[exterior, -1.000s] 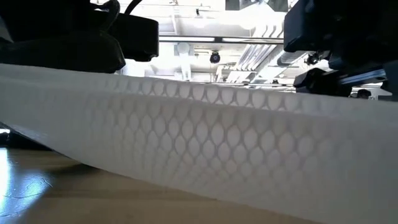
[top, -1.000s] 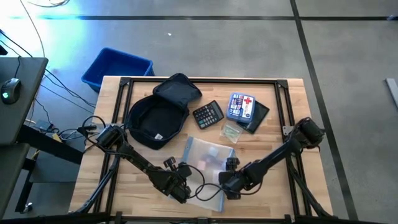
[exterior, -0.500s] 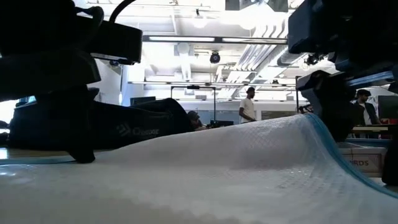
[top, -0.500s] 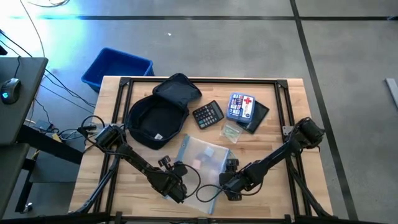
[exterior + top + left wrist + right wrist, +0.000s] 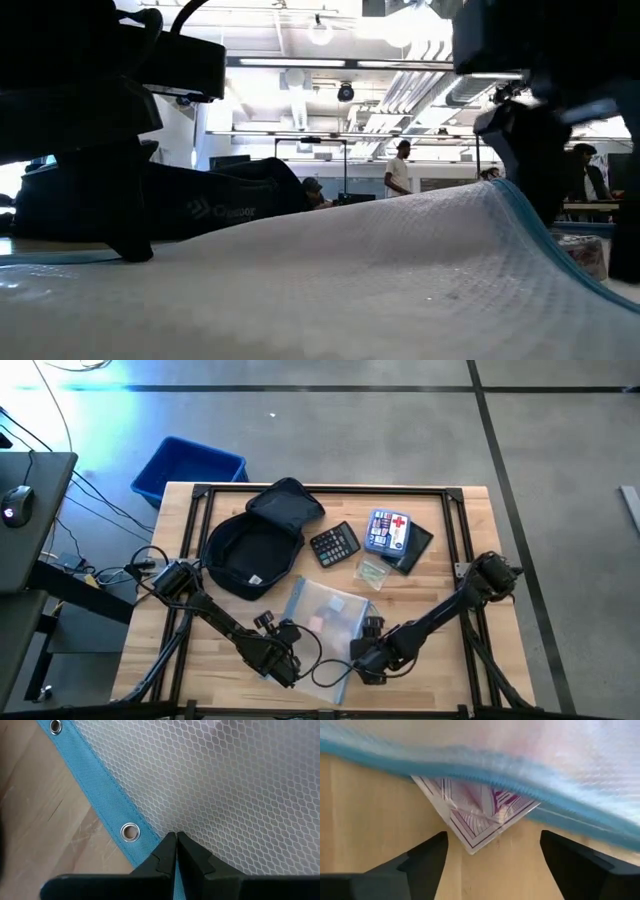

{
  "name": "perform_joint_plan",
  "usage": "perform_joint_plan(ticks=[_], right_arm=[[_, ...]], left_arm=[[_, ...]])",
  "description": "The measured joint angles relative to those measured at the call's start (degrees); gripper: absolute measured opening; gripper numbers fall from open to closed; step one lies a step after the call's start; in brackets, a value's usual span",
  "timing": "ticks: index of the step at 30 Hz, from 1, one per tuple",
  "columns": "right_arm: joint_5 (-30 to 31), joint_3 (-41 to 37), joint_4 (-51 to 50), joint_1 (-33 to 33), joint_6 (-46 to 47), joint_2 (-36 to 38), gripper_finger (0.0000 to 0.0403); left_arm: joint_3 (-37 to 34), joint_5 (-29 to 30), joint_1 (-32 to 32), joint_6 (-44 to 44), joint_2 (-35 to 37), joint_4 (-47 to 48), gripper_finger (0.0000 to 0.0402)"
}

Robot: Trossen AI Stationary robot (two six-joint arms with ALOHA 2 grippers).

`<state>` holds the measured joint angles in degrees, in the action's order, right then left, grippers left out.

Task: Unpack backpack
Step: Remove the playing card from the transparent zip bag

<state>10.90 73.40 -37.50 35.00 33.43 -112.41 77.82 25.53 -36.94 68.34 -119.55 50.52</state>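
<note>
"What's laid out on the bench [image 5: 455, 535] — have you counted?"

"One backpack [image 5: 255, 540], unzipped with its flap thrown back, at the far left part of the bench. One calculator [image 5: 334, 544] just beside it, one first-aid kit [image 5: 388, 530] lying on a dark flat thing, one small clear packet [image 5: 372, 572] near that, and one translucent mesh pouch [image 5: 325, 615] with blue trim at the near middle. One blue bin [image 5: 188, 468] stands on the floor past the far left corner."

"And the arms?"

"Two, both stretched low along the near edge, angled in toward the pouch from either side. The left tool [image 5: 176, 840] is clenched on the pouch's blue edge, right by an eyelet [image 5: 130, 832]. The right tool [image 5: 492, 852] is spread wide at the pouch's other near edge, grasping nothing; a printed card corner [image 5: 476, 817] pokes out of the pouch's open mouth between its fingers [image 5: 427, 857]."
</note>
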Motion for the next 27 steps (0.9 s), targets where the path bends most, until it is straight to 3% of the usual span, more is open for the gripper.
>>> perform_joint_plan(ticks=[6, 12, 21, 27], right_arm=[[-0.1, 2.1, 2.2, -0.8, 5.8, 0.1, 0.0339], [-0.9, -0.1, 2.1, -0.8, 7.3, -0.3, 0.0319], [-0.1, 2.3, -15.5, 0.8, 10.6, 0.2, 0.0287], [0.3, 2.6, -2.3, 1.5, 8.5, 0.3, 0.0284]], left_arm=[[0.0, 0.0, 0.0, 0.0, 0.0, -0.2, 0.0], [0.0, 0.0, -0.1, 0.0, 0.0, -0.3, 0.0], [0.0, 0.0, -0.2, 0.0, 0.0, -0.2, 0.0], [0.0, 0.1, -0.2, 0.0, 0.0, -0.2, 0.0]])
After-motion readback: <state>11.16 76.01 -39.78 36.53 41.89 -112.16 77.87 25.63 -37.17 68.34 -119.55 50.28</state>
